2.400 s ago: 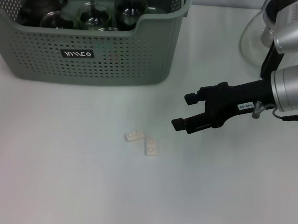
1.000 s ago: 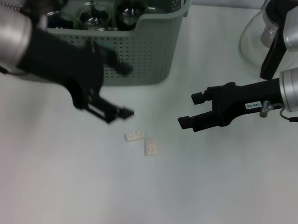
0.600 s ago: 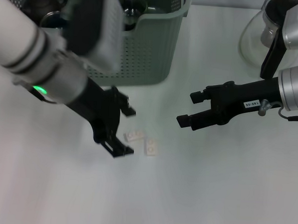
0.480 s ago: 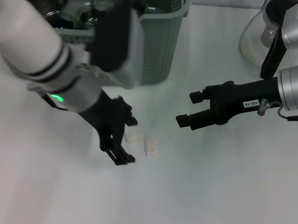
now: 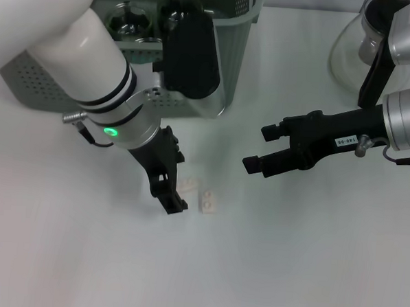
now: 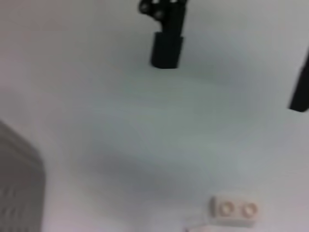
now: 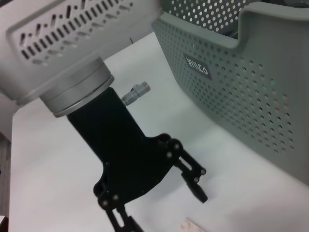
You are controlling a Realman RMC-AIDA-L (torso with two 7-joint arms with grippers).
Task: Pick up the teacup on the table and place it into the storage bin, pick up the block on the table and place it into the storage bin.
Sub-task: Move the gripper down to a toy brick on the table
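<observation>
Two small pale blocks are seen on the white table (image 5: pixel 309 269), side by side just in front of the storage bin's near right corner: the left block (image 5: pixel 187 186) is partly covered by the left tool, and the right block (image 5: pixel 209 202) lies clear just beside it, its two studs facing up. In the left wrist view one studded block (image 6: pixel 233 210) is shown at the picture's edge, with bare table spread wide beyond it. The left tool (image 5: pixel 171 176) is lowered to the table at the left block, its black fingers (image 5: pixel 173 201) spread apart, one reaching past the block's near side and the other (image 5: pixel 177 154) lying on its far side; nothing is gripped. In the right wrist view the same left tool (image 7: pixel 164 203) is seen with its fingers parted above the table. The storage bin (image 5: pixel 231 52) stands at the far left of the table, its perforated front wall largely hidden by the left arm; glass teacups (image 5: pixel 126 22) are seen inside it behind the dipped rim, and its black label (image 7: pixel 198 67) shows in the right wrist view. The right tool (image 5: pixel 263 150) is held above the table well to the right of the blocks, its jaws wide and nothing between them. Open table lies between the two tools and across the whole near side. A glass pot (image 5: pixel 351 54) stands at the far right edge.
</observation>
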